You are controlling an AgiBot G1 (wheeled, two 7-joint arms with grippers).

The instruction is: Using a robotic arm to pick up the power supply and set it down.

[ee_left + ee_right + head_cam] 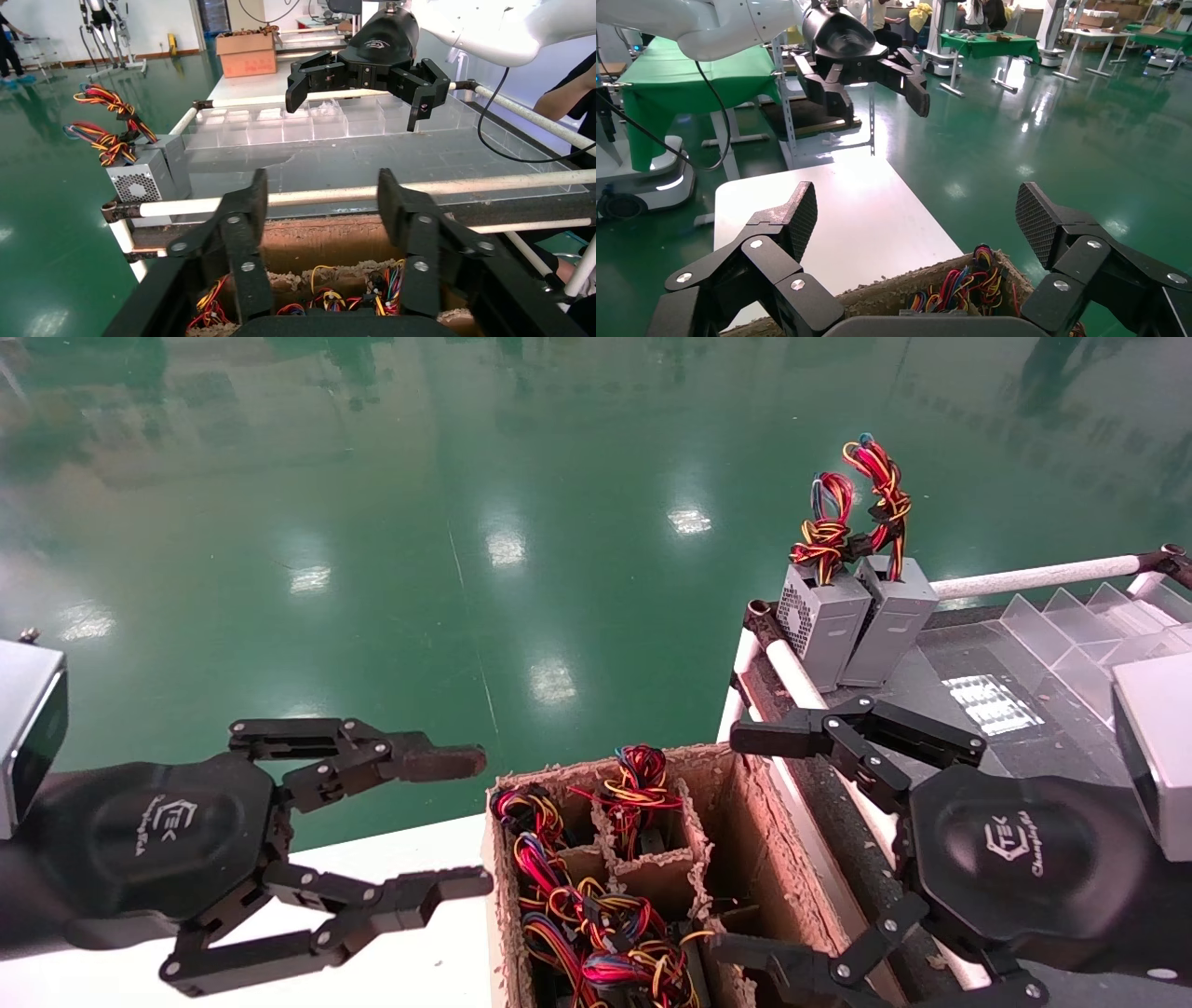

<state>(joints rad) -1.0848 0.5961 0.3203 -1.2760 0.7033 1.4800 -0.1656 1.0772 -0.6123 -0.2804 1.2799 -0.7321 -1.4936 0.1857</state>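
Observation:
My right gripper (745,845), the all-black robotic arm, hangs open over the right side of a worn cardboard box (736,803), holding nothing. In the right wrist view its jaws (916,225) stand wide apart above the box's wire bundles (961,288). Power supplies sit down in the box's cells. Only their red-yellow-blue wires (638,784) show, and the grey bodies are mostly hidden. Two more power supplies (819,617) stand upright side by side on the right table's far left corner. My left gripper (470,822), with a rusty-brown fingertip, is open just left of the box.
The box's right compartment (792,887) holds no supply. A white table (400,933) lies under the left gripper. The dark right table (941,691) has white rail edges and clear acrylic dividers (1080,626). Green floor lies beyond.

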